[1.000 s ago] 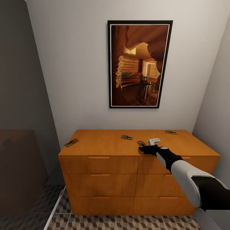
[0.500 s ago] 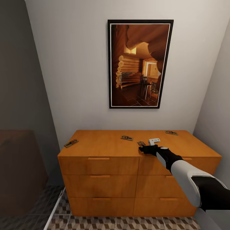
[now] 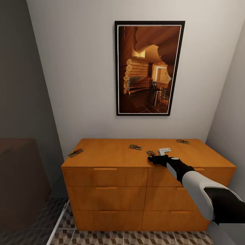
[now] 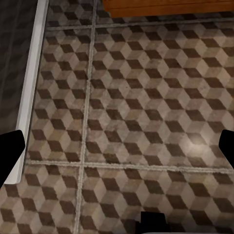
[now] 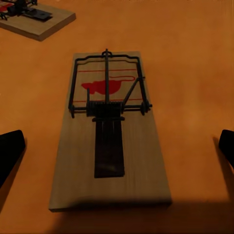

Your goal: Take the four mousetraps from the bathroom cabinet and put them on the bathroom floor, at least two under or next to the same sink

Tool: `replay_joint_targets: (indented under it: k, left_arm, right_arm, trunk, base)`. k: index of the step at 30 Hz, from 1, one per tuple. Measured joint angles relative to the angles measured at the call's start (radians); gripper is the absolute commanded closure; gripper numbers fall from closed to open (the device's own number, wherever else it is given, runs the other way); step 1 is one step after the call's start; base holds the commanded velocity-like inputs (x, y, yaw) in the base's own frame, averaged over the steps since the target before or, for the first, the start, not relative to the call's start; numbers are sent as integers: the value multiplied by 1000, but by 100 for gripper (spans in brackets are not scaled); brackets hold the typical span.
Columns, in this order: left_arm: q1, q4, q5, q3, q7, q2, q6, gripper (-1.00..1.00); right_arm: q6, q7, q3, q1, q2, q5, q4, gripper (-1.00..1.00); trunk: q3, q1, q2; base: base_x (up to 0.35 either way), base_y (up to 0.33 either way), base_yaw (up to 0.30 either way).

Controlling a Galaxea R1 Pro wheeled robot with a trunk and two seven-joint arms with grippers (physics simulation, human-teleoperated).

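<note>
A low orange-brown wooden cabinet (image 3: pixel 112 154) with six drawers stands against a pale wall, under a tall black-framed picture of a log interior (image 3: pixel 149 68). Four small flat tan wooden mousetraps with dark wire parts lie on its smooth top: one near the left edge (image 3: pixel 76 152), one toward the middle (image 3: pixel 135 146), one near the back right corner (image 3: pixel 182 141), and one toward the front (image 3: pixel 150 153), just ahead of the robot's black right gripper (image 3: pixel 152 159). A small white block with dark marks (image 3: pixel 164 150) sits on the top just beside that gripper.

The right arm, white with a black forearm, reaches in from the lower right over the cabinet's front edge. In the right wrist view the front mousetrap (image 5: pixel 111 131) lies flat between the two black fingertips (image 5: pixel 9 148), which stand wide apart at either side and do not touch the board; its wire bar, spring and a red printed mark are plain to see. A corner of a second mousetrap (image 5: pixel 34 19) shows farther off on the orange top.

The left gripper (image 4: pixel 122 146) hangs over the bathroom floor of brown, beige and white cube-pattern tiles (image 4: pixel 131 107), its fingers spread wide with nothing between them. A white raised strip (image 4: pixel 30 83) runs along the floor's edge beside a darker floor, and the cabinet's base (image 4: pixel 170 6) shows beyond.
</note>
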Motion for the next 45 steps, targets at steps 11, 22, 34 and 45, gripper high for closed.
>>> replay_joint_targets:
  k: [11, 22, 34, 45]
  left_arm:
    - [0, 0, 0, 0, 0, 0, 0, -100]
    - [0, 0, 0, 0, 0, 0, 0, -100]
    - [0, 0, 0, 0, 0, 0, 0, -100]
    - [0, 0, 0, 0, 0, 0, 0, -100]
  right_arm:
    - [-33, 0, -2, 0, 0, 0, 16, -100]
    - [-34, 0, -2, 0, 0, -1, 16, -100]
    - [-35, 1, -1, 0, 0, -2, 17, 100]
    - [-35, 2, 0, 0, 0, -2, 16, 100]
  trunk:
    - [0, 0, 0]
    - [0, 0, 0]
    - [0, 0, 0]
    - [0, 0, 0]
  base:
    - [0, 0, 0]
    - [0, 0, 0]
    - [0, 0, 0]
    - [0, 0, 0]
